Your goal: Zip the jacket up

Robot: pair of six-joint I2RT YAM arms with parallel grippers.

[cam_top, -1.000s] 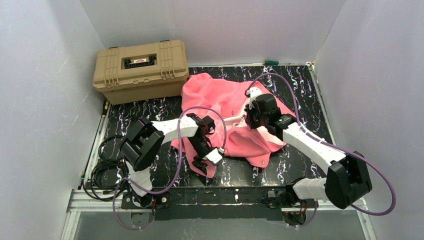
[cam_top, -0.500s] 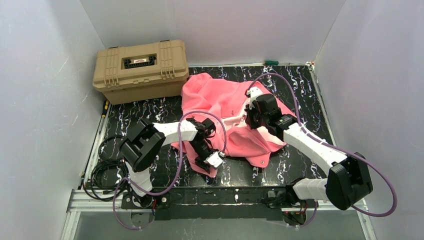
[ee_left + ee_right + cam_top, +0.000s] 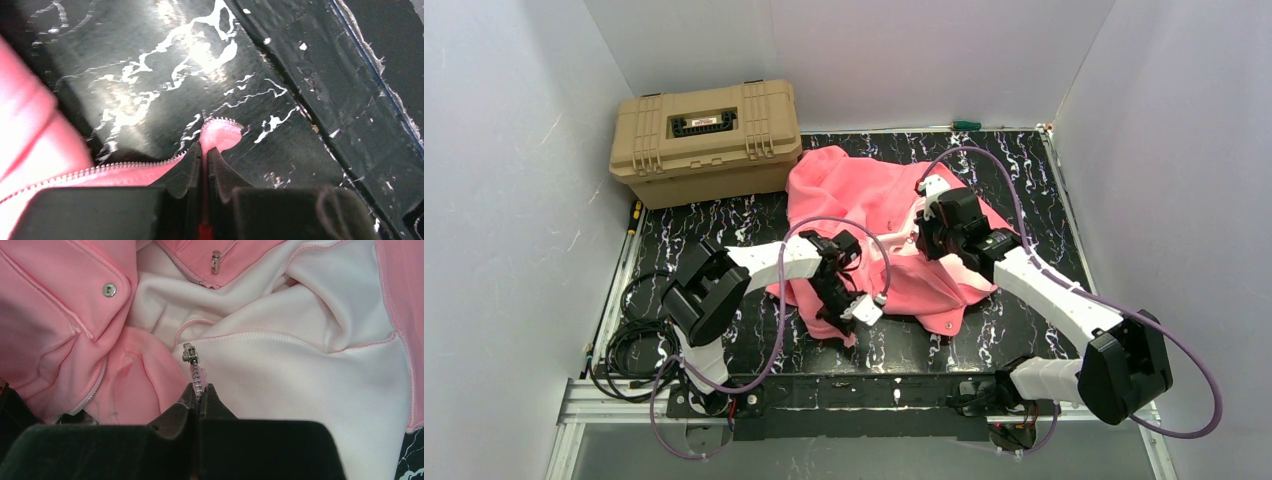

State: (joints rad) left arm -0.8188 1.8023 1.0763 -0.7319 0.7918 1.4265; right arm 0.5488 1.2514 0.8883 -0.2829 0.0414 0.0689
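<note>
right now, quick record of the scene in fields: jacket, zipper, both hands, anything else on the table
jacket: salmon-pink, crumpled mid-table, front open, pale lining showing
zipper: two sides apart, not joined
left hand: shut on the jacket's near edge corner, next to a row of zipper teeth
right hand: shut on the jacket's zipper tape, just below its metal end piece
tan case: far left, lid down, right beside the jacket
table: black with white marbling
</note>
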